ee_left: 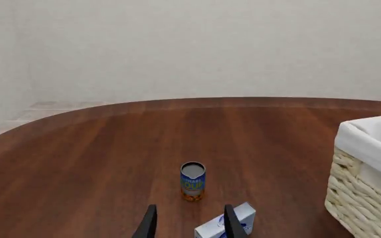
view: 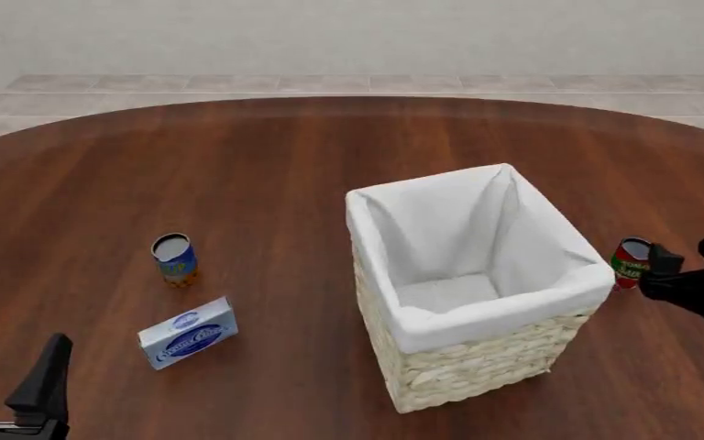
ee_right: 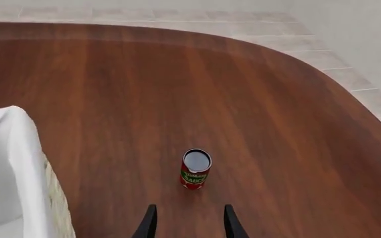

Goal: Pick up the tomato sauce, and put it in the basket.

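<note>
The tomato sauce (view: 630, 262), a small red-labelled can with a green band, stands upright on the table just right of the basket (view: 475, 362). My right gripper (view: 685, 261) is open and empty, right beside the can. In the right wrist view the can (ee_right: 195, 169) stands a short way ahead of the open gripper (ee_right: 187, 223), with the basket's cloth rim (ee_right: 18, 163) to one side. My left gripper (view: 10, 362) is open and empty at the table's near left edge. It also shows open in the left wrist view (ee_left: 189, 225).
A blue-and-orange labelled can (view: 175, 259) stands left of the basket, also in the left wrist view (ee_left: 192, 181). A blue-and-white box (view: 188, 332) lies in front of it, next to the left fingers (ee_left: 210, 232). The basket's wicker wall (ee_left: 362, 203) shows there too. The table (view: 267, 165) is dark wood.
</note>
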